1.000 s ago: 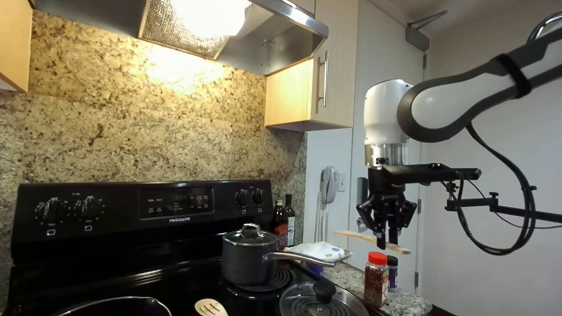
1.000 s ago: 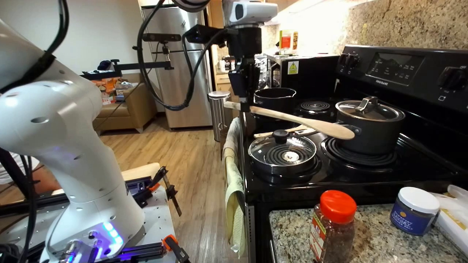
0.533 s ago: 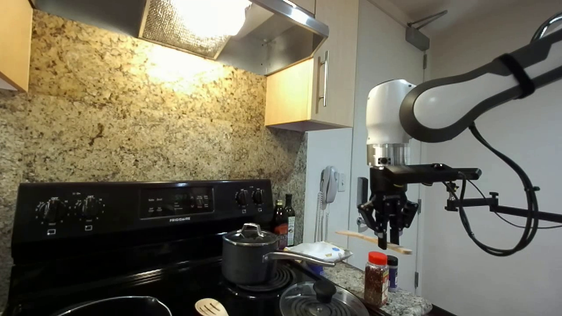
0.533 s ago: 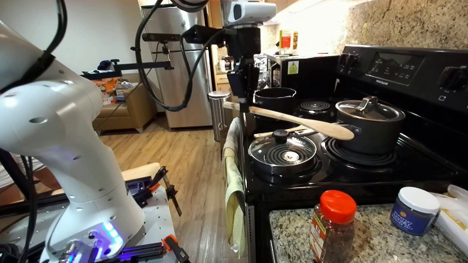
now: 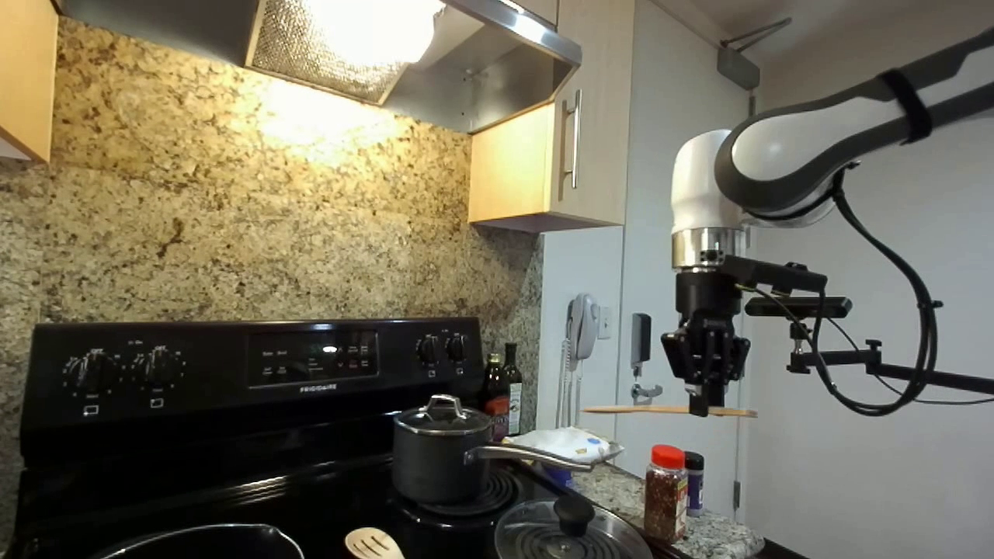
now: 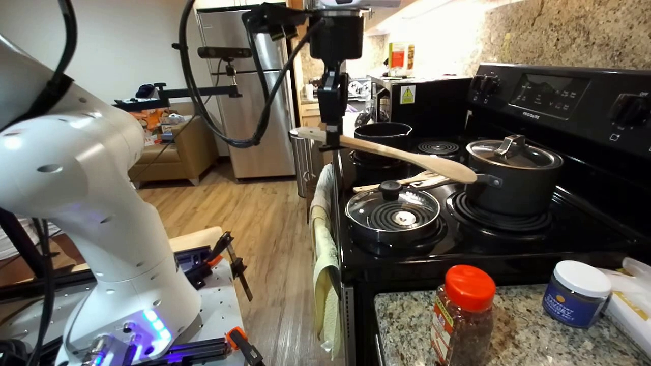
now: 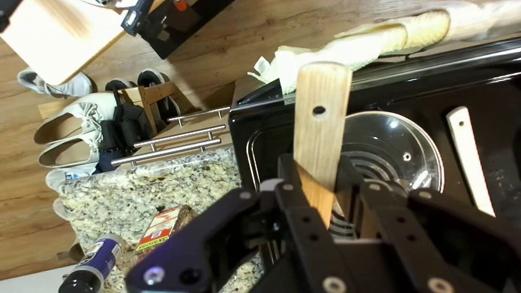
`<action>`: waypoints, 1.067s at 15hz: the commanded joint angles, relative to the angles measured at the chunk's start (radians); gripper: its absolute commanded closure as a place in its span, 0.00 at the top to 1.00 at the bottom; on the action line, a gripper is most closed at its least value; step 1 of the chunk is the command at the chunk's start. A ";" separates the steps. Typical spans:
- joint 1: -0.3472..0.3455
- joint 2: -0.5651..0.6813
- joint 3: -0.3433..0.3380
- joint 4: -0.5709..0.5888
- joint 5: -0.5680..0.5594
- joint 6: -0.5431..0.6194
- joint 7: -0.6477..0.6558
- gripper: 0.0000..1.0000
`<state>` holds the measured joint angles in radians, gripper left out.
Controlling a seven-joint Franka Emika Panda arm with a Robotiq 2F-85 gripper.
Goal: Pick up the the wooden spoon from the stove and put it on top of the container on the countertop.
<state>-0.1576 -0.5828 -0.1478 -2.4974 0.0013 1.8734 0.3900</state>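
My gripper (image 5: 703, 404) is shut on the handle of the wooden spoon (image 6: 407, 157) and holds it in the air. The spoon's bowl points toward the stove's back panel in an exterior view. In the wrist view the handle end with a hole (image 7: 323, 101) stands out between the fingers; the bowl is hidden there. The stove (image 6: 508, 274) is black and glossy. A red-lidded container (image 5: 665, 493) of flakes stands upright on the granite countertop (image 6: 407, 315), below the spoon in an exterior view. Its label (image 7: 160, 228) shows in the wrist view, partly behind the gripper.
A lidded saucepan (image 5: 443, 450), a glass lid with a black knob (image 6: 391, 208), an open pot (image 6: 382, 132) and a slotted wooden utensil (image 5: 373, 542) are on the stove. A white-lidded jar (image 6: 577, 292) and a purple-labelled bottle (image 7: 101, 256) stand on the countertop.
My gripper has risen with the spoon and moved a little right in an exterior view. The wrist has turned, and the spoon looks more level there. The container has not moved.
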 commanded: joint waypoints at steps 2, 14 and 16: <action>-0.092 -0.067 -0.044 -0.051 0.012 0.076 -0.088 0.12; -0.230 0.069 0.027 -0.263 -0.131 0.513 -0.025 0.12; -0.173 0.055 -0.025 -0.266 -0.036 0.490 -0.109 0.12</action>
<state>-0.3783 -0.5323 -0.1364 -2.7605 -0.1128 2.3554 0.3582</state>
